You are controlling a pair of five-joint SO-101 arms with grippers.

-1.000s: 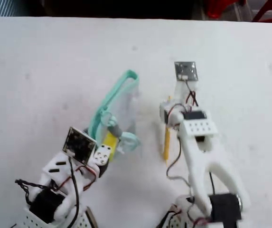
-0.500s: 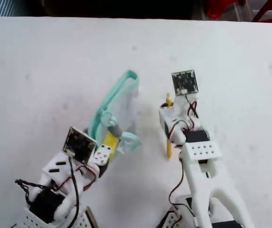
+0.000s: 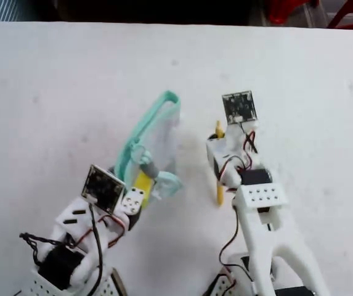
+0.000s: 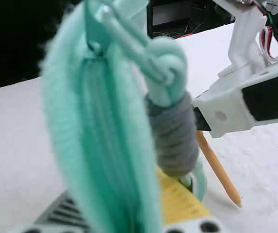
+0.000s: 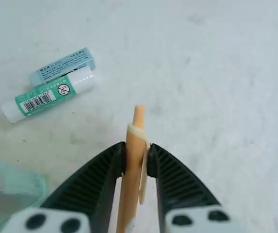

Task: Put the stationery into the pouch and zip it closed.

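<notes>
A clear pouch (image 3: 154, 139) with a mint zipper edge (image 4: 105, 141) lies left of centre, its near end raised. My left gripper (image 3: 143, 183) is shut on that end, beside the grey-wrapped zipper pull (image 4: 172, 131). To the pouch's right, my right gripper (image 5: 136, 151) is shut on an orange pen (image 5: 133, 145), which runs lengthwise under that arm (image 3: 219, 194). Just beyond the pen's end, a green-and-white glue stick (image 5: 49, 94) and a pale blue stick (image 5: 63, 65) lie side by side on the table.
The white table (image 3: 71, 74) stretches bare to the far and left sides. A corner of the pouch (image 5: 10, 189) lies close beside my right gripper. The right arm's white body (image 4: 248, 99) stands near the pouch's zipper end.
A second ago the right arm was stretched farther out; it drew back toward the near edge with the pen. Nothing has moved in the last half second. The left arm kept still.
</notes>
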